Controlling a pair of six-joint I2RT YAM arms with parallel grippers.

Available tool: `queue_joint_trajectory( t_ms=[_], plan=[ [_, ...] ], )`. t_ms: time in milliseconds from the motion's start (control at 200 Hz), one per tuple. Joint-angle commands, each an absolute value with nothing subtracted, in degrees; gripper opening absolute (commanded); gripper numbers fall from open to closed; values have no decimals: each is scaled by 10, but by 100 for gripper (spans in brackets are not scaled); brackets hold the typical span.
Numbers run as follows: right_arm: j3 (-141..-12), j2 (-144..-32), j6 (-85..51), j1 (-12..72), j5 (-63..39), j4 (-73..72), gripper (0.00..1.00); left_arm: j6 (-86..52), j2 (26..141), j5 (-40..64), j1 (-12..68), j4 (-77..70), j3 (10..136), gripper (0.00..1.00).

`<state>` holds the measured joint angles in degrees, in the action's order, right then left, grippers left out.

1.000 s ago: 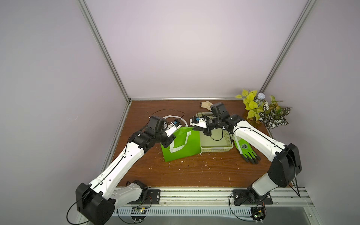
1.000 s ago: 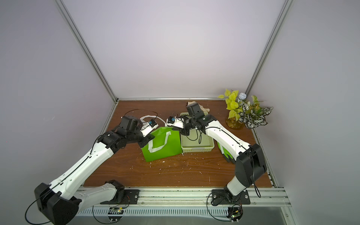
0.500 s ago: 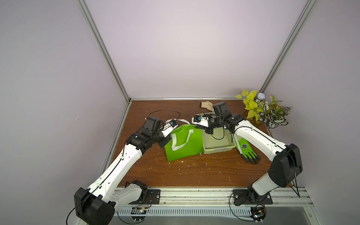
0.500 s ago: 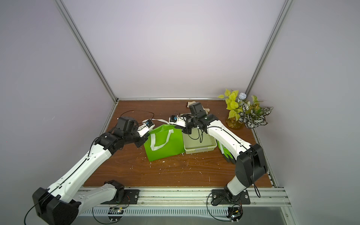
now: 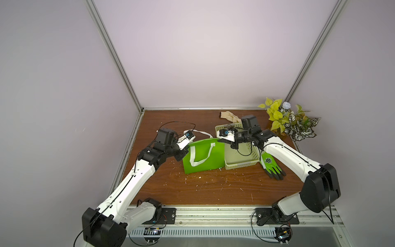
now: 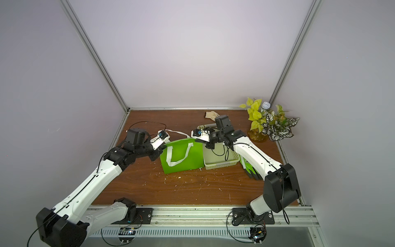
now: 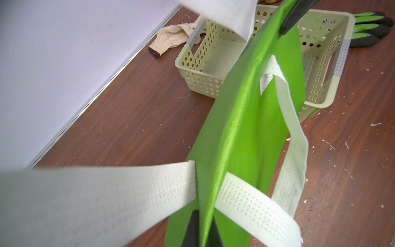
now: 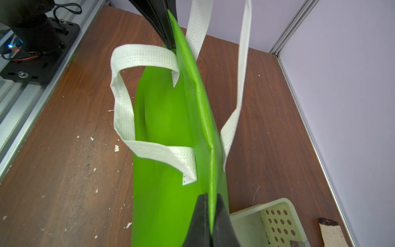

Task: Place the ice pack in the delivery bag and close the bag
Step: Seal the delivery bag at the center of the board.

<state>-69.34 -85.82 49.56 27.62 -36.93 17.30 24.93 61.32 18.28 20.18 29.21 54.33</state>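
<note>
**Both my claws are pinching the bag's top edge**

Nearest to my bases, white crumbs are lying on the wooden table. Just behind them the delivery bag is hanging upright and flat, its mouth pressed together. I am holding it by the two ends of its top edge. My left gripper is clamping the end on my left side and my right gripper is clamping the other end, the green cloth sitting between the black fingers. One white strap is drooping over the front face; the second strap is trailing out behind. Just beside the bag, on my right, a perforated basket is standing, and next to it a green and black glove is lying flat. Farther back a beige sock is lying near the wall — and a plant is standing in the far right corner.
</note>
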Motion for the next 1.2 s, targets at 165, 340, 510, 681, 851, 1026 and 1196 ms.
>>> queue_joint_trajectory(
  t_ms=[165,340,510,681,851,1026,1196],
  plan=[
    [-716,-832,518,295,-334,193,36,245,603,202,174,292,549,0],
    [-739,-826,515,317,-316,195,62,257,603,212,174,292,549,0],
    [-781,-829,509,336,-323,199,70,264,597,232,174,290,546,0],
    [-799,-859,515,377,-308,215,55,263,593,239,174,284,545,0],
    [-809,-886,520,396,-300,222,49,265,593,245,174,280,544,0],
    [-830,-916,522,396,-298,229,52,269,585,246,174,271,535,0],
    [-844,-926,526,397,-299,235,54,272,581,249,174,266,530,0]
  ],
)
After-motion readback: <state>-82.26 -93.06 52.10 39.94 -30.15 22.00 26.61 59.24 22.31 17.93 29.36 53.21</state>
